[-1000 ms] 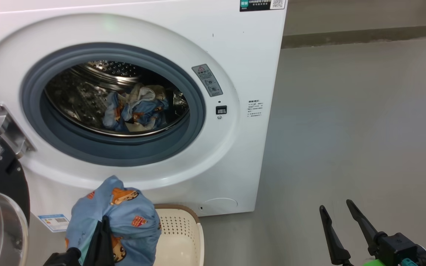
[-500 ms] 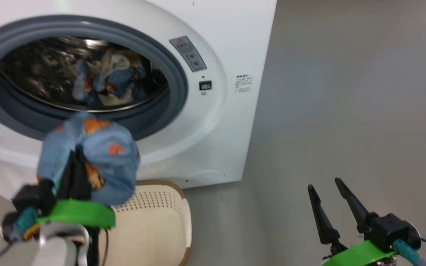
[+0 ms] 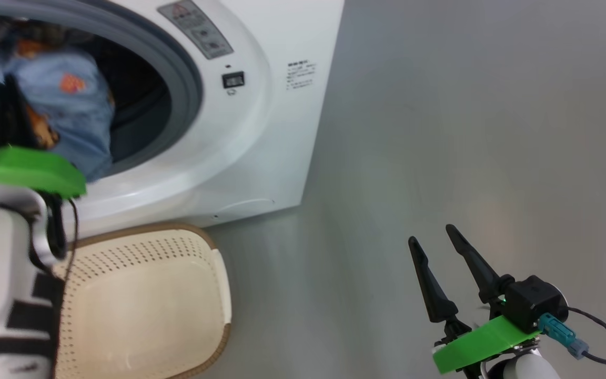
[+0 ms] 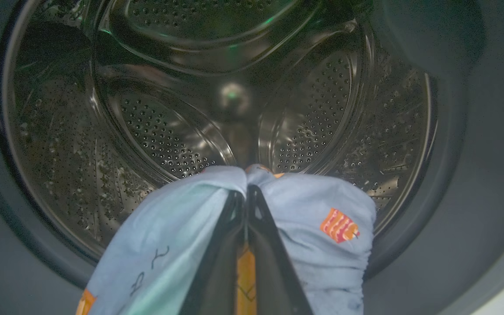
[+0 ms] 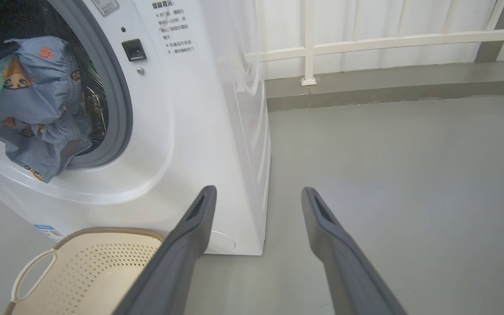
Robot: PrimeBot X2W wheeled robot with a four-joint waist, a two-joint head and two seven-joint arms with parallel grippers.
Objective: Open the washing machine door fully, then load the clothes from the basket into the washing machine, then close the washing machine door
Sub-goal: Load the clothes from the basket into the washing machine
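Observation:
My left gripper (image 4: 246, 192) is shut on a bundle of light blue printed clothes (image 3: 66, 100), held in the mouth of the washing machine (image 3: 261, 131), level with its grey gasket (image 3: 187, 89). In the left wrist view the steel drum (image 4: 169, 131) lies straight ahead beyond the clothes (image 4: 322, 227). In the right wrist view the clothes (image 5: 37, 109) hang over the lower rim of the opening. The cream basket (image 3: 140, 300) stands on the floor below, with nothing showing inside it. My right gripper (image 3: 434, 247) is open over the floor to the right, holding nothing. The washing machine door is out of view.
Grey floor (image 3: 466, 131) stretches to the right of the washing machine. A white railing (image 5: 365, 41) and a low kerb run along the back in the right wrist view. The basket (image 5: 81, 271) sits close against the machine's front.
The head camera has swung down and right. My left gripper has carried the clothes from above the basket forward into the drum opening. My right gripper stays open.

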